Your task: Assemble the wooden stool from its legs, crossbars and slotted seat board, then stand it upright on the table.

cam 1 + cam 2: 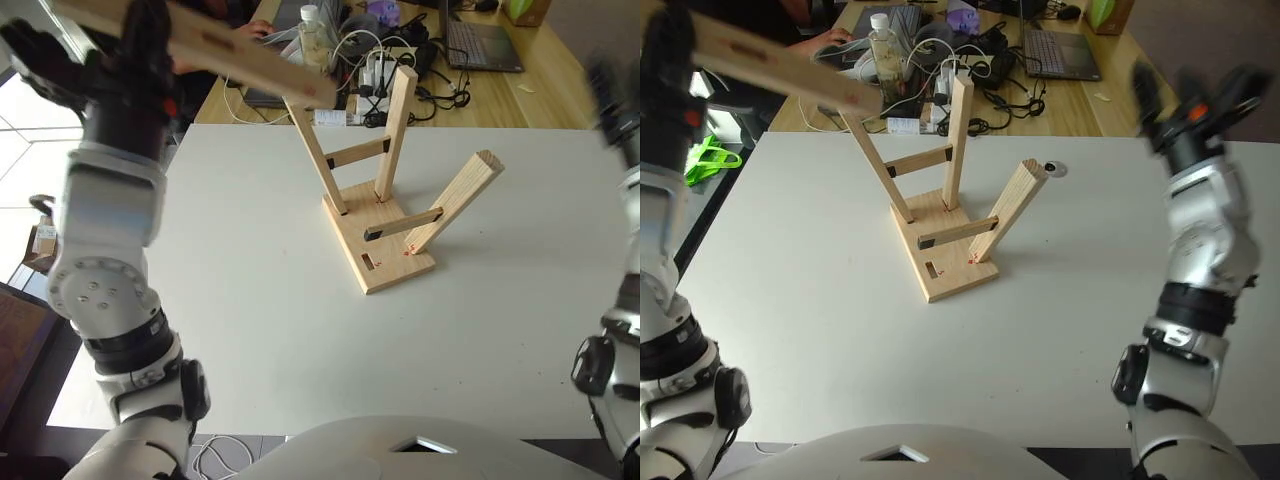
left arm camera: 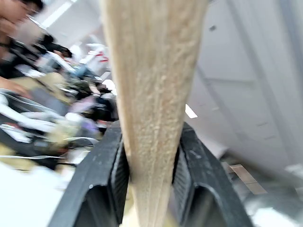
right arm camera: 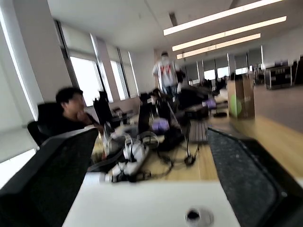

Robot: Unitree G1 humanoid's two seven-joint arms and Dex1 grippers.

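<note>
— Where is the stool?
— In pieces, mid-desk. The seat board [image 1: 392, 265] lies flat on the white desk [image 1: 250, 300]. At its far end stand an upright leg [image 1: 396, 130] and a slanted leg [image 1: 318, 150], joined by a crossbar [image 1: 358, 153].
— And the third?
— A leaning leg [image 1: 456, 198] stands at the board's right corner, tilted away to the right. A second crossbar [image 1: 403, 225] sticks out of it, its other end free above the board. One slot [image 1: 368, 262] near the front edge lies open.
— The left gripper?
— The left gripper [image 2: 150, 179] is raised high on the left. Its fingers [image 2: 106, 182] clamp a loose leg [image 1: 250, 62], which points over the desk toward the slanted leg's top.
— The right one?
— The right gripper [image 1: 1192, 100] is up on the right, well apart from the stool, its fingers spread wide with nothing between them.
</note>
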